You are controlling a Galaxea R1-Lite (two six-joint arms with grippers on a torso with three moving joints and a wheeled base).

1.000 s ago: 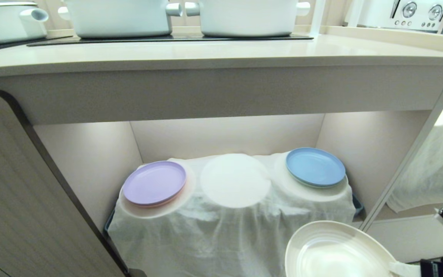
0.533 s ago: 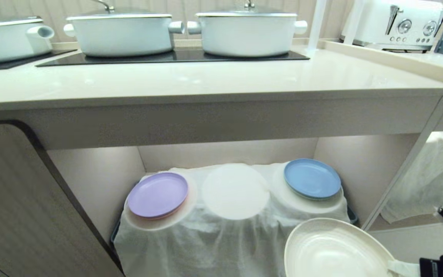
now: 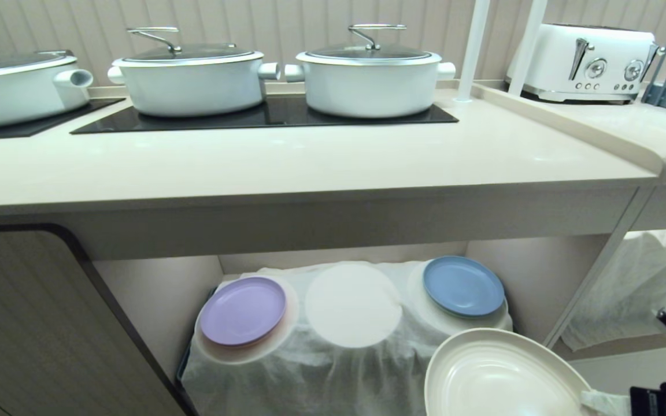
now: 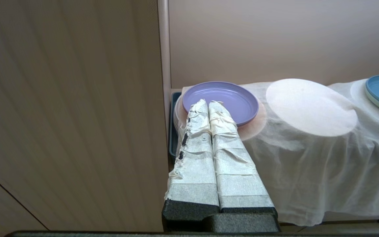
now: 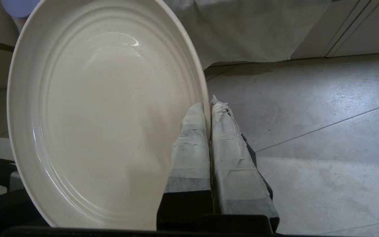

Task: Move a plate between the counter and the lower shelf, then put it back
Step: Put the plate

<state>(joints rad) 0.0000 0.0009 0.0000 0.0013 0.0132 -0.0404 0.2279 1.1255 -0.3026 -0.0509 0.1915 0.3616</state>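
Note:
The cream plate (image 3: 500,375) hangs low at the right, in front of the lower shelf (image 3: 541,277), roughly level. My right gripper (image 5: 208,103) is shut on the plate's (image 5: 104,118) rim, one taped finger inside and one outside; in the head view its taped fingers (image 3: 605,400) show at the bottom right corner. The beige counter (image 3: 310,156) runs across above the shelf. The middle cloth hump (image 3: 353,305) is bare. My left gripper (image 4: 208,103) is shut on nothing, parked low at the left, with the lilac plate (image 4: 232,98) beyond its tips.
A lilac plate (image 3: 243,310) and a light blue plate (image 3: 463,286) rest on the outer humps. Three lidded white pots (image 3: 188,78) (image 3: 370,78) stand on the black hob, a toaster (image 3: 584,60) at the back right. A cabinet door (image 3: 38,323) closes off the left.
The whole head view has risen: the counter top and pots have come into fuller sight and the shelf sits lower in the picture. The plate stays in the right gripper's hold.

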